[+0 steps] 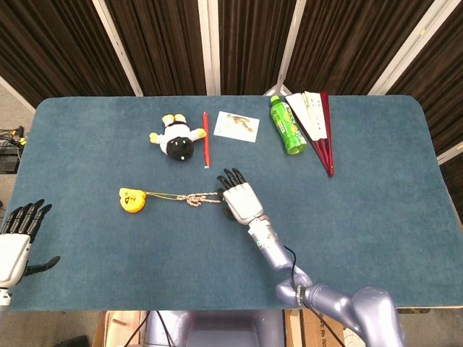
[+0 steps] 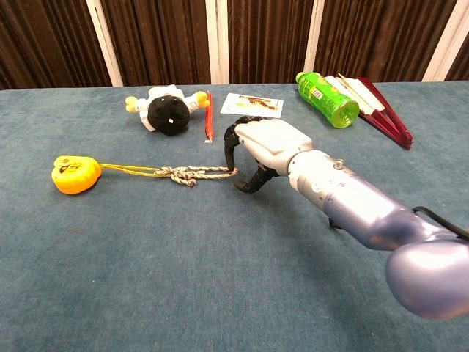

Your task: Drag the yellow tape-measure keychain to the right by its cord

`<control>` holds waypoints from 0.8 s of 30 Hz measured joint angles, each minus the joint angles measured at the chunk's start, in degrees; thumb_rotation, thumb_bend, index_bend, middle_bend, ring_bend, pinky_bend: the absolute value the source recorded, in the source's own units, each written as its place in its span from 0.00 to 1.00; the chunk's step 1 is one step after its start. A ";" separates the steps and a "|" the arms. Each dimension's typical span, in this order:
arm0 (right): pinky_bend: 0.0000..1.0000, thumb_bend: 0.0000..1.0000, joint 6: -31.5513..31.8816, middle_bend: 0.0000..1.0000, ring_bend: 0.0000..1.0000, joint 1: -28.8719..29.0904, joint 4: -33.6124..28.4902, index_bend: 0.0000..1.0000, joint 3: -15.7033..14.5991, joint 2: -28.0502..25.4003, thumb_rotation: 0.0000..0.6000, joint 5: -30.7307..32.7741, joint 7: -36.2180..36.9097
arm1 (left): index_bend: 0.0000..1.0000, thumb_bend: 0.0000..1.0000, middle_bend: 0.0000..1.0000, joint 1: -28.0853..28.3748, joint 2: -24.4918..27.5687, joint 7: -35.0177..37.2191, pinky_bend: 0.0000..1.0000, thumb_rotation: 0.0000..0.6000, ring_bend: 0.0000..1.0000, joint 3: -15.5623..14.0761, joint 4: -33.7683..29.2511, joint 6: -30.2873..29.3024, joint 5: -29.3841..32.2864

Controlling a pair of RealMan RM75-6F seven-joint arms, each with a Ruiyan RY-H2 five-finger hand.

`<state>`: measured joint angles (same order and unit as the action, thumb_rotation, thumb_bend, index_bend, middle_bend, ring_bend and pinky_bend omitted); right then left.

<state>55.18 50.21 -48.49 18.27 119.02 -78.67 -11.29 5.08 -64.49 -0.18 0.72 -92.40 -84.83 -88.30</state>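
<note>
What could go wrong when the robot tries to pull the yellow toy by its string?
The right hand is only at the very tip of the cord, so its fingers might miss or slip off. The thin yellow loop by the tape-measure keychain could snag at the knot, jerking it sideways.

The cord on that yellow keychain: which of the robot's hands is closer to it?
Right. The right hand hovers at the free end of the cord, fingers apart, not gripping. The left hand sits far off at the table's left edge, open.
</note>
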 measured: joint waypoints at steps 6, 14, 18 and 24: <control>0.09 0.37 0.24 0.21 0.05 1.69 3.35 0.53 0.87 2.22 1.00 0.57 1.36 | 0.00 0.00 0.00 -0.07 0.20 0.53 0.00 1.00 0.00 0.03 -0.02 0.08 0.31; 0.09 0.38 0.43 0.21 0.05 2.78 6.30 0.53 1.31 3.80 1.00 1.51 2.44 | 0.00 0.00 0.00 -0.27 0.44 0.91 0.00 1.00 0.00 -0.04 -0.09 -0.19 0.31; 0.09 0.38 0.50 0.21 0.05 2.86 6.67 0.53 1.17 4.10 1.00 1.88 2.45 | 0.00 0.00 0.00 -0.34 0.49 0.92 0.00 1.00 0.00 -0.07 -0.10 -0.33 0.22; 0.09 0.38 0.74 0.21 0.05 2.69 6.69 0.54 0.66 4.44 1.00 2.18 2.31 | 0.00 0.00 0.00 -0.38 0.54 1.06 0.00 1.00 0.00 -0.03 -0.10 -0.36 0.32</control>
<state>55.92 52.90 -41.80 18.93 123.46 -76.49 -8.99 4.70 -63.96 0.88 0.69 -92.50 -85.19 -87.97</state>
